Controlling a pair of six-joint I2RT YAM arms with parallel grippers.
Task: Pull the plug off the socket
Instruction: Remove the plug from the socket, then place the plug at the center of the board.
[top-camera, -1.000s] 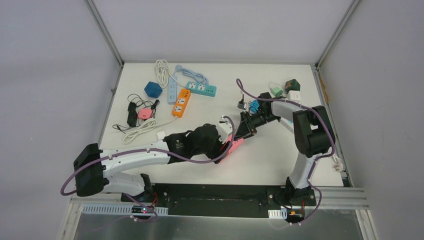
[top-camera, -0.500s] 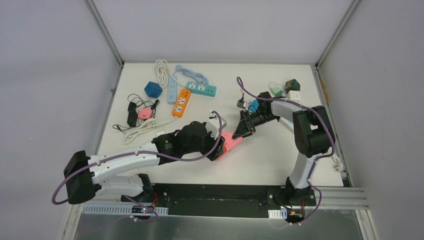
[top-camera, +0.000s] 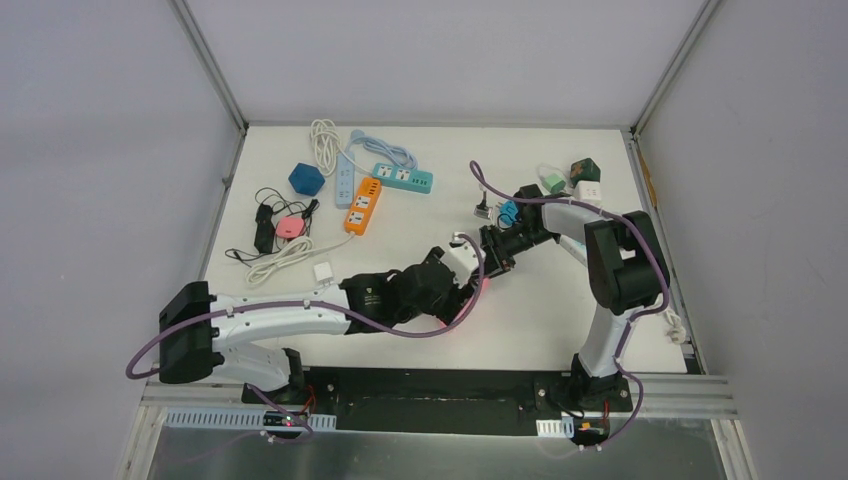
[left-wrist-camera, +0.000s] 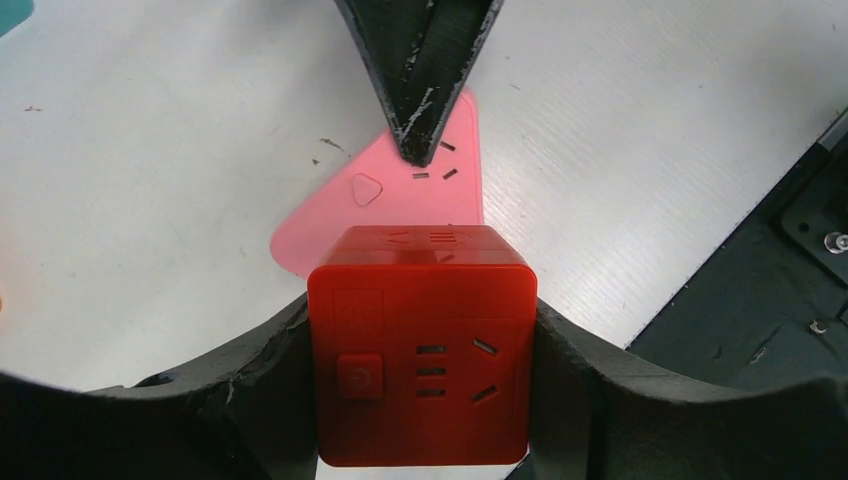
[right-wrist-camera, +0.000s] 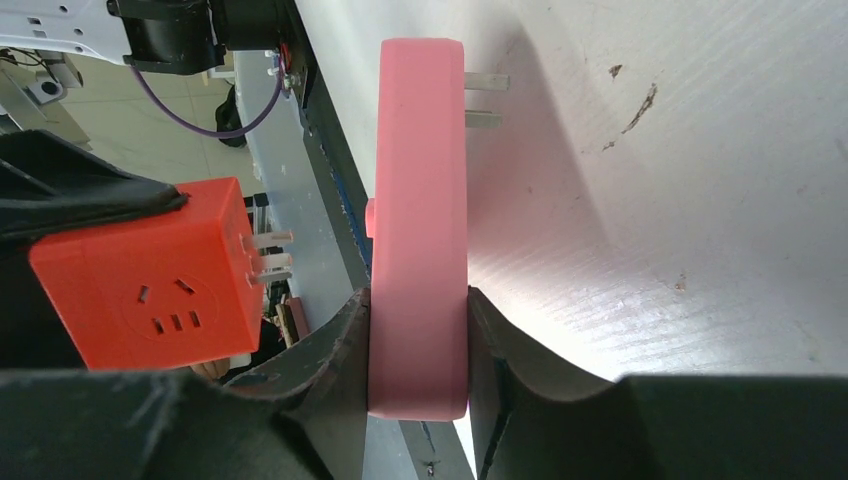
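Holds the red cube plug (left-wrist-camera: 420, 300) clamped in the left gripper (left-wrist-camera: 424, 360), prongs bare, just apart from the pink socket (right-wrist-camera: 418, 150) pinched edge-on in the right gripper (right-wrist-camera: 418, 335) (both over the white table (right-wrist-camera: 700, 150)).

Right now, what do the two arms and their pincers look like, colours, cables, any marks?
The left arm and right arm have white links with bulky black joints. A purple cable loops loosely along each. The left pincer and right pincer are matte black, fingers scuffed with pale scratches at the edges.
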